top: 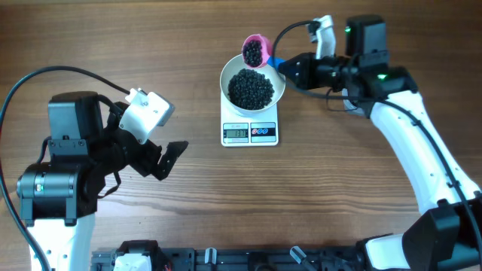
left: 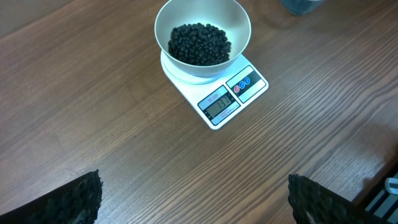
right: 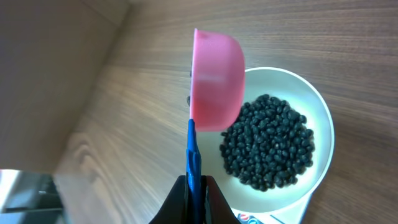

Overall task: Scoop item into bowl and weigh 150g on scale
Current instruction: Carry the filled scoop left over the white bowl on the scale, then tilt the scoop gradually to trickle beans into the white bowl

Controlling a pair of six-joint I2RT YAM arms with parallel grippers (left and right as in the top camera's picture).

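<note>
The white bowl (top: 233, 70) stands on the scale (top: 251, 133) and holds a dark heap of the item (top: 251, 89). My right gripper (top: 285, 66) is shut on the blue handle (right: 193, 155) of a pink scoop (top: 254, 51). The scoop hangs over the bowl's far rim with black pellets inside. In the right wrist view the scoop (right: 214, 81) is tilted beside the bowl (right: 320, 112) and the item (right: 267, 143). My left gripper (top: 169, 154) is open and empty over bare table, well left of the scale. Its view shows the bowl (left: 165, 25), the item (left: 199, 43) and the scale (left: 233, 93).
Part of a dark container (left: 301, 5) shows at the top edge of the left wrist view, beyond the bowl. The scale's display (top: 236, 134) faces the table's front. A black rail (top: 226, 260) runs along the front edge.
</note>
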